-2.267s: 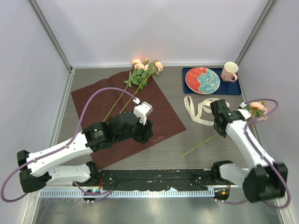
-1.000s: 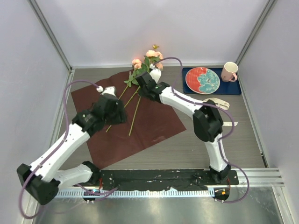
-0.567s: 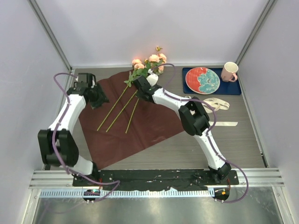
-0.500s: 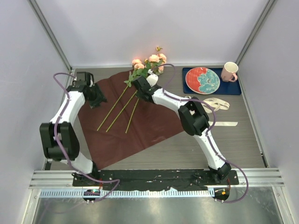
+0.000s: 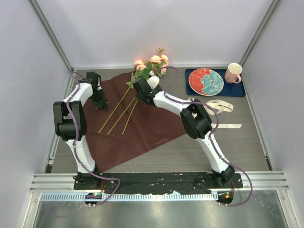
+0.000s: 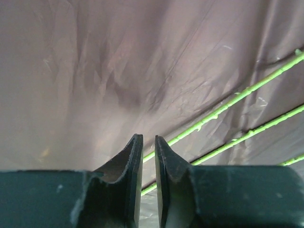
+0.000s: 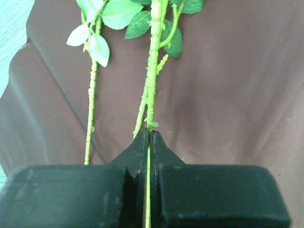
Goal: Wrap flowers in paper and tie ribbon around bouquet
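Showing right gripper (image 7: 148, 135) clamped on 1 stem (image 7: 153, 71); we note left gripper (image 6: 146, 140) jaws narrowly apart, tips at paper (image 6: 95, 71), 3 stems (image 5: 118, 115) across it.

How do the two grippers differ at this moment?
The right gripper is shut on a flower stem; the left gripper holds nothing visible, jaws slightly apart. The right sits near the leaves; the left toward the left edge of the paper. Both are over that red sheet.
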Controlling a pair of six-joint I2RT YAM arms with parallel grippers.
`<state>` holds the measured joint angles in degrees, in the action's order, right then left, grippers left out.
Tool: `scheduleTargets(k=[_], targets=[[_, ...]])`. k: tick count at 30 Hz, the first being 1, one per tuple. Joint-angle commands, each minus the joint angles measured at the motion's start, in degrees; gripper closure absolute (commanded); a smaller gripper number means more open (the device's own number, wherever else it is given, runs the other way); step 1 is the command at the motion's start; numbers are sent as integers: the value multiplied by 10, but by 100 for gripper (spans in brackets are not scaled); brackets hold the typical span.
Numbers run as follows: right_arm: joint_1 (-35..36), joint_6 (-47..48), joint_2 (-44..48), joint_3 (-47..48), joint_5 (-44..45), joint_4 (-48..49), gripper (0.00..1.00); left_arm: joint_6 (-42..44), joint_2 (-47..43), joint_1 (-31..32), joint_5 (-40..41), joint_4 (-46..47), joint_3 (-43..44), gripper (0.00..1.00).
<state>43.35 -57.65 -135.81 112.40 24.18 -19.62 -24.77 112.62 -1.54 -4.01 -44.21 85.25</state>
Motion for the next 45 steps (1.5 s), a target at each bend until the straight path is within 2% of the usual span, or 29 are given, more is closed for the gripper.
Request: scheduleTargets(k=[1,4,5,9,16,21,24,25,26,27,30,32,33,34,36,37,38,39,40,41,42,43,45], targets=[[30,-13,15,12,4,52,100,20,-6,8,35,-24,-11,85],[37,-11,-9,34,10,49,100,9,-33,9,31,8,-49,85],[36,-9,-13,39,9,51,100,9,-35,28,30,16,-54,85],[37,2,-32,56,-3,56,99,12,-25,31,35,3,-61,86],[33,20,-47,59,0,62,92,6,-46,37,34,22,-100,87],[31,40,-68,86,-12,74,88,-9,-60,41,4,34,-112,86],[30,66,-82,117,-16,66,80,-11,-63,48,7,30,-107,86],[30,79,-82,124,-16,60,74,-11,-67,47,17,25,-105,85],[29,87,-81,129,-16,56,70,-11,-74,47,31,24,-108,81],[31,96,-75,138,-16,42,66,-10,-96,46,60,25,-109,72],[30,131,-56,165,-14,-17,47,-10,-155,47,86,25,-119,57],[30,169,-35,164,-16,-43,36,-9,-185,48,82,27,-133,53],[29,183,-7,146,-16,-66,35,-11,-199,47,66,27,-140,52],[29,200,13,133,-19,-75,29,-18,-226,51,54,32,-147,52],[23,247,54,68,-32,-97,28,-27,-251,62,23,45,-175,51],[18,256,106,39,-38,-104,27,-35,-270,88,3,56,-184,51],[7,268,133,5,-74,-105,27,-44,-276,107,-7,64,-200,51],[-2,293,165,-76,-104,-92,27,-52,-281,129,-13,72,-208,53],[-11,307,222,-122,-131,-77,28,-62,-282,173,-22,85,-214,54],[-24,324,256,-172,-204,-55,28,-83,-280,194,-31,97,-229,55],[-54,335,283,-256,-234,-20,28,-98,-277,216,-39,111,-236,57],[-76,337,305,-292,-270,-10,29,-112,-273,253,-41,139,-243,58],[-139,335,367,-393,-356,37,29,-139,-258,288,-31,163,-255,60]])
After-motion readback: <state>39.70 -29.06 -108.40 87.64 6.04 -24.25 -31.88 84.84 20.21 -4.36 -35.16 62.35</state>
